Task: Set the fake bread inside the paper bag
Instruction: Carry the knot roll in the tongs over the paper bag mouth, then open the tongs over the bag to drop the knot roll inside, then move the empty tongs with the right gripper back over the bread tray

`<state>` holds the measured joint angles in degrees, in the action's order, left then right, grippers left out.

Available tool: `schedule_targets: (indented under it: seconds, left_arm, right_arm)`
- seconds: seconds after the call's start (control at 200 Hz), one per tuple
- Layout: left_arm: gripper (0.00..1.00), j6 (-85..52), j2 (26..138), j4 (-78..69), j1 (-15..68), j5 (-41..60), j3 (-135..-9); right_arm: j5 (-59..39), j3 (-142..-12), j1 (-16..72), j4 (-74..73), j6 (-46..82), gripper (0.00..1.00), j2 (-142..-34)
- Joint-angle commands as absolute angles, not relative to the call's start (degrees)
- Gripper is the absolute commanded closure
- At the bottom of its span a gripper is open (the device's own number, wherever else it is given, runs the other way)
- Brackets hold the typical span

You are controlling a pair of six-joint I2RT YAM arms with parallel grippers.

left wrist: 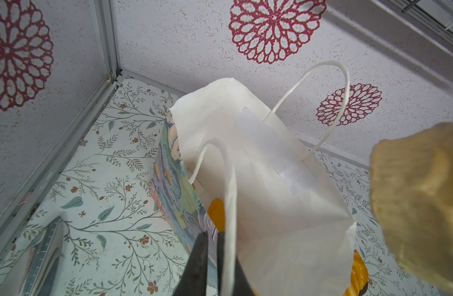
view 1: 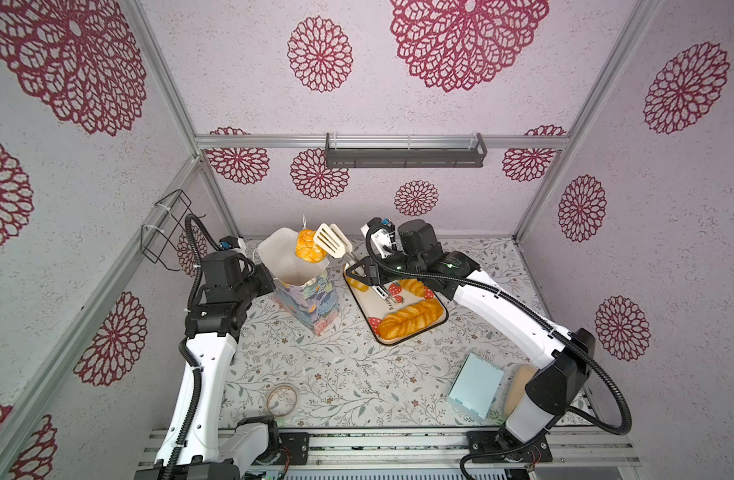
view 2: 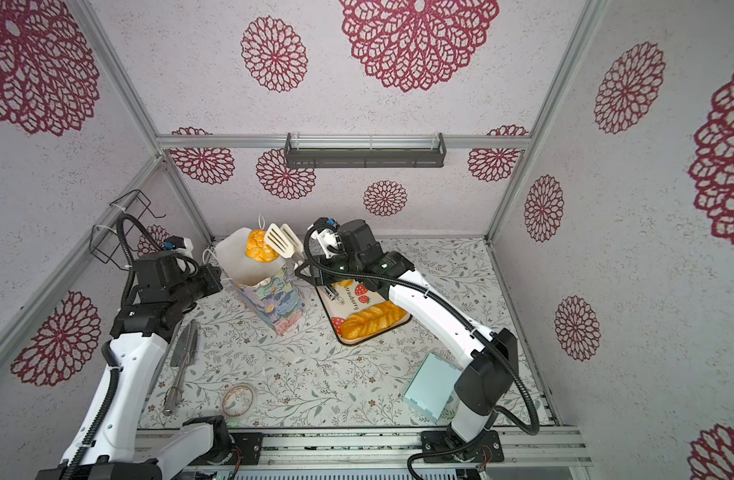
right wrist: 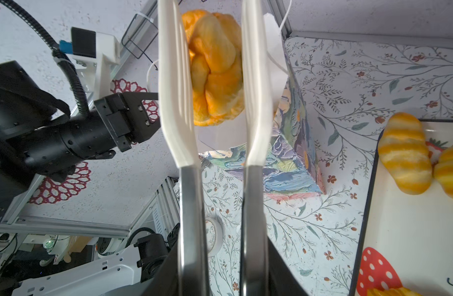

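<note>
While pinching the handle of the paper bag (view 1: 311, 303) with the left gripper (left wrist: 211, 253) near the far edge of the surface (view 1: 357, 374), centre the braided bun (view 1: 309, 246), hanging above the mouth. Then ease the right gripper (view 1: 367, 275) to part the tongs (view 1: 332, 241). Treat the pinch of their blades, set either side of the bun, as unconfirmed.

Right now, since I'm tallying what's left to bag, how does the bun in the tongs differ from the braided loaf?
The knotted bun is round and compact; the braided loaf is long. The bun is up between the tongs' white tips at the paper bag's open top; the loaf lies flat on the strawberry tray. Both are glossy golden-orange.
</note>
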<state>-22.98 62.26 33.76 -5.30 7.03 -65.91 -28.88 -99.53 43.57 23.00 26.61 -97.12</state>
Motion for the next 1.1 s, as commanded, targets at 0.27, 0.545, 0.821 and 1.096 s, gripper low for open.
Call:
schedule_targets:
  seconds: [0.27,0.545,0.821,1.096]
  left_arm:
    - [0.87,-23.15,61.27,33.24,-5.88,7.08,-65.39]
    - [0.87,-22.89,61.14,33.4,-5.84,6.59,-65.39]
    - [0.87,-22.98,61.26,33.4,-5.89,6.77,-65.39]
    - [0.87,-23.01,61.2,33.32,-5.88,6.86,-65.39]
  right_arm:
    - [-30.34,-103.51,44.38,21.35,26.19,0.6,-99.64]
    - [-29.75,-105.28,44.47,22.78,25.68,0.6,-100.74]
    - [-24.78,-104.61,44.06,26.31,23.33,0.58,-98.68]
    - [-22.77,-100.66,40.69,26.72,23.12,0.54,-94.89]
